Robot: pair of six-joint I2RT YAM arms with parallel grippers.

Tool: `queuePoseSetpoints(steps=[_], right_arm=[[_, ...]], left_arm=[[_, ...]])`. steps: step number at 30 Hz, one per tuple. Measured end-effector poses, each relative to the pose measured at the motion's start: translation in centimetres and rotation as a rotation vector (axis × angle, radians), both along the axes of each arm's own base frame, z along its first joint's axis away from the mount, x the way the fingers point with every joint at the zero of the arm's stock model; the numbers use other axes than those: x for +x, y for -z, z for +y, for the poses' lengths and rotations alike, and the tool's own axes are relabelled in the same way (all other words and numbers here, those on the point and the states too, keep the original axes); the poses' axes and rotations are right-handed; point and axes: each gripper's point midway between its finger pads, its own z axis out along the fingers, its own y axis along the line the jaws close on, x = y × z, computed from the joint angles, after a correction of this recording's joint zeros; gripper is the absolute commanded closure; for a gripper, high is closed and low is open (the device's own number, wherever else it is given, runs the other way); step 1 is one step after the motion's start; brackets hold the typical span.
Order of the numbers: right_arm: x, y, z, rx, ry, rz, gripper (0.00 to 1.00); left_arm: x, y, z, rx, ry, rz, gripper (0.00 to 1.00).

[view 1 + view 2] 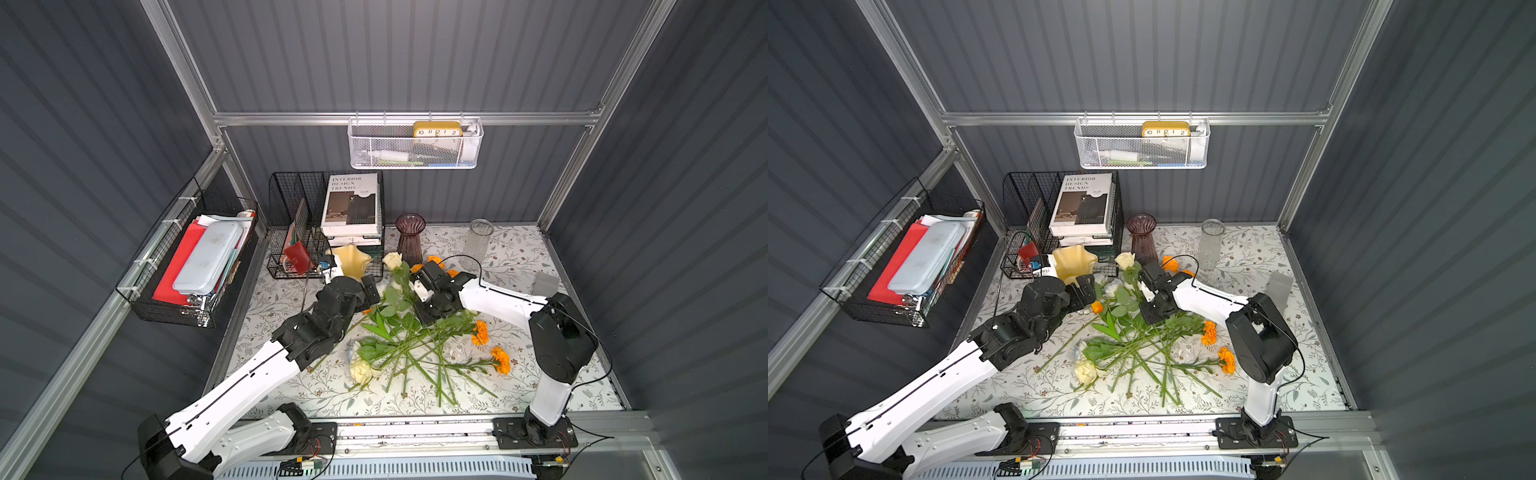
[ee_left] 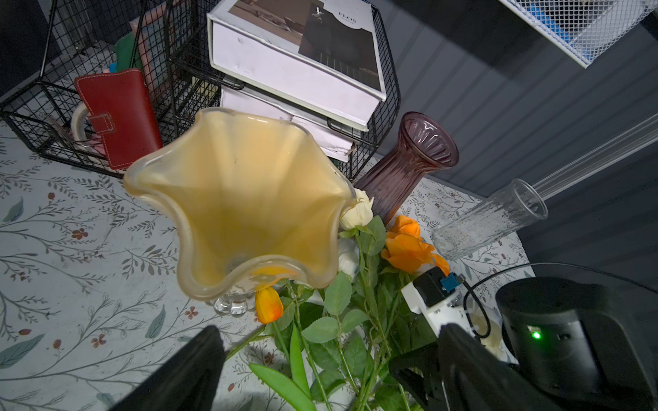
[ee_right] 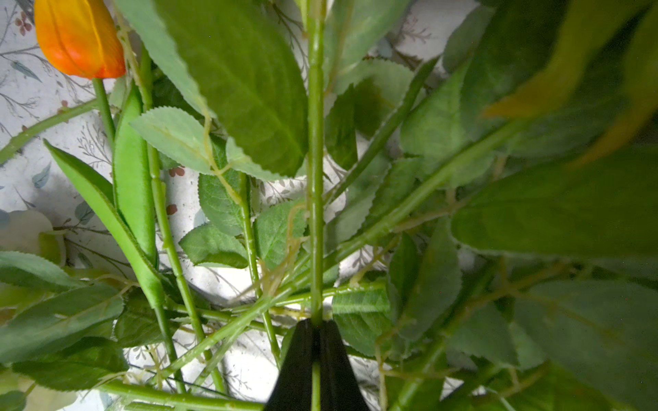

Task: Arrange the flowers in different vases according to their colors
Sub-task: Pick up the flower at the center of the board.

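Right claw (image 3: 316,325): clenched on a green stem (image 3: 315,170) among the flowers (image 1: 409,336).
Left claw (image 2: 329,331): released, jaws wide, just beside the yellow vase (image 2: 245,192).

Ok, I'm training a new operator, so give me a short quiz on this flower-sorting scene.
1. True or false: the purple vase is empty.
2. The right pincer is shut on: A a stem; B a marigold; C a book.
3. Fill in: the left pincer, by the yellow vase, is ____.
Key: 1 true; 2 A; 3 open.
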Motion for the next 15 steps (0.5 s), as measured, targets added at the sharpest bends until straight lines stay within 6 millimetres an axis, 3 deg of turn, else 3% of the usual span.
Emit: queuePoseSetpoints(steps=[8,11,15], right_arm=[[0.0,-1.2,-0.1,0.008,0.002,-0.019,1.00],[-0.1,-3.3,-0.3,0.029,0.004,-0.056,1.00],[-0.2,-7.9,-0.6,0.085,0.008,-0.141,1.00]], left_arm=[[0.0,0.0,0.0,0.000,0.000,0.000,0.03],[0.0,0.0,0.0,0.000,0.000,0.000,0.03],[0.0,0.0,0.0,0.000,0.000,0.000,0.03]])
